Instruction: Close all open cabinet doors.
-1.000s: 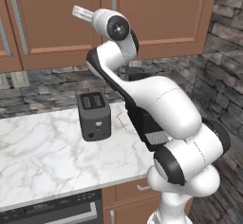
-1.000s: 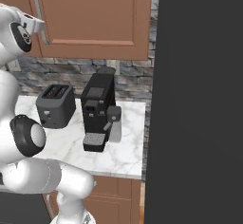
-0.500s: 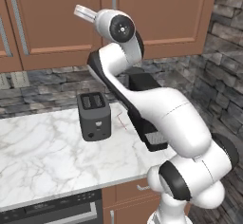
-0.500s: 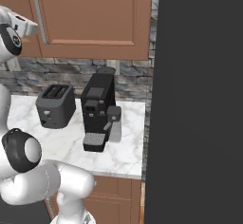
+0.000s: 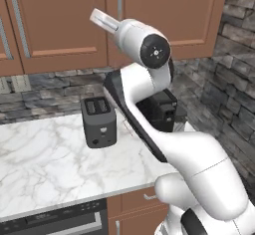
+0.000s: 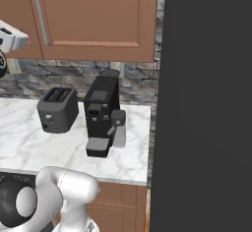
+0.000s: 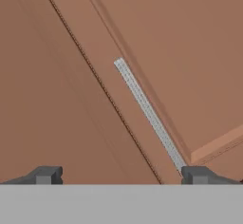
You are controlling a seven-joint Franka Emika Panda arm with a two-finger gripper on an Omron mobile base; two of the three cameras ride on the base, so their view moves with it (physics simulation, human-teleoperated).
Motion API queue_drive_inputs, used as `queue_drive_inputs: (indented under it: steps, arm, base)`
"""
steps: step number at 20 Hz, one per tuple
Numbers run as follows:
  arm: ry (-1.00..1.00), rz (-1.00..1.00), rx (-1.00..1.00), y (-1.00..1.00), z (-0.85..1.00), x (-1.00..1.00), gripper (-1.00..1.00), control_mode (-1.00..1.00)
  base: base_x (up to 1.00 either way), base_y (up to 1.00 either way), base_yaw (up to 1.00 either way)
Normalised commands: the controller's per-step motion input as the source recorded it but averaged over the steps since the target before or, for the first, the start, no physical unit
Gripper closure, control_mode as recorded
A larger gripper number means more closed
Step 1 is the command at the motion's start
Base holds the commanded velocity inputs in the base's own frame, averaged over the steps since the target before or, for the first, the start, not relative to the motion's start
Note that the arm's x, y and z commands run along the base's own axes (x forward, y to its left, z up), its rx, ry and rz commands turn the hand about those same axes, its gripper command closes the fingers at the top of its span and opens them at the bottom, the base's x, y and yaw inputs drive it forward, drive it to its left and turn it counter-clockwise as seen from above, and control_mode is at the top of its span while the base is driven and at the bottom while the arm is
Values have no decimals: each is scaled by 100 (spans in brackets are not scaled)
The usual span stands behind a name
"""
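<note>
Tall reddish-brown cabinet doors (image 5: 164,15) line the wall above the counter, each with a vertical silver bar handle (image 5: 119,2). All the doors I see lie flush with one another. My gripper (image 5: 95,15) is raised to their height, pointing at the door (image 5: 60,20) left of that handle. In the hand view, a diagonal seam between two doors and one handle (image 7: 149,114) lie close ahead. My gripper (image 7: 121,175) is open, its fingertips (image 7: 45,174) wide apart with nothing between them. The right base view shows another door (image 6: 98,14) and my hand (image 6: 11,37) at the left edge.
On the marble counter (image 5: 45,164) stand a dark toaster (image 5: 99,122) and a black coffee machine (image 6: 101,115). A stone backsplash (image 5: 55,87) runs under the cabinets. A tall dark panel (image 6: 206,103) bounds the counter's right end. Base drawers (image 5: 139,201) sit below.
The arm's lower links have swung while the hand stayed up at the wall cabinets, drifting slightly. The jaws remain open.
</note>
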Motion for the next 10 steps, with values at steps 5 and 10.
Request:
queue_drive_inputs:
  steps: [5,10]
  arm:
    - [-3,0,5,-30,18,-79,-100,-100]
    - [3,0,3,-56,12,-51,-100,-100]
  base:
    - [0,0,0]
    - [0,0,0]
